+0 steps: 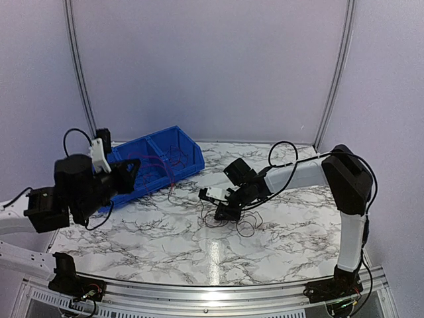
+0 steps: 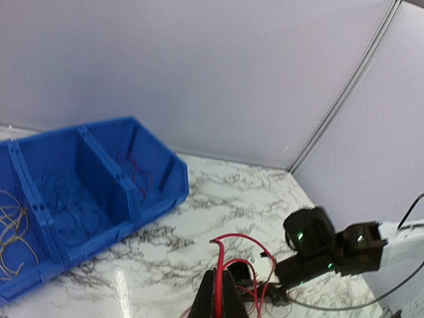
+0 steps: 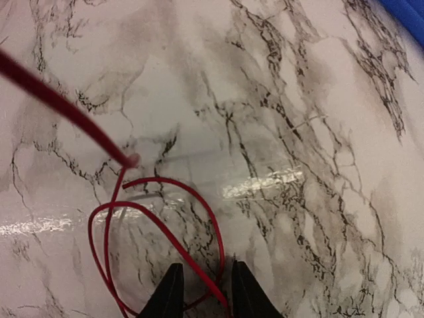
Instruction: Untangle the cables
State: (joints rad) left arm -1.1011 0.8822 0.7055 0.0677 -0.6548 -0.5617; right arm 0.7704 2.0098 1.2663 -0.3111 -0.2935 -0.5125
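Both arms are showing from above, right gripper (image 1: pixel 221 214) low over the cables (image 1: pixel 240 224) on the table (image 1: pixel 132 240); left wrist: the left gripper (image 2: pixel 218 281) is pinching a red cable (image 2: pixel 238 237), blue bin (image 2: pixel 159 192) beyond; right wrist: narrowly parted jaws are straddling red loops

The left arm (image 1: pixel 76 189) is lifted on the left side, with its wrist turned toward the middle. Its jaws are pressed fully together, and they pinch a red cable (image 2: pixel 238 236) that rises from the tips. The right arm (image 1: pixel 298 175) stands straight up from its base, bends at the elbow and reaches left and down. Its wrist is low over the table (image 1: pixel 165 245). Its jaws stand a little apart, with a clear gap, and a red strand (image 3: pixel 173 240) runs into this gap.
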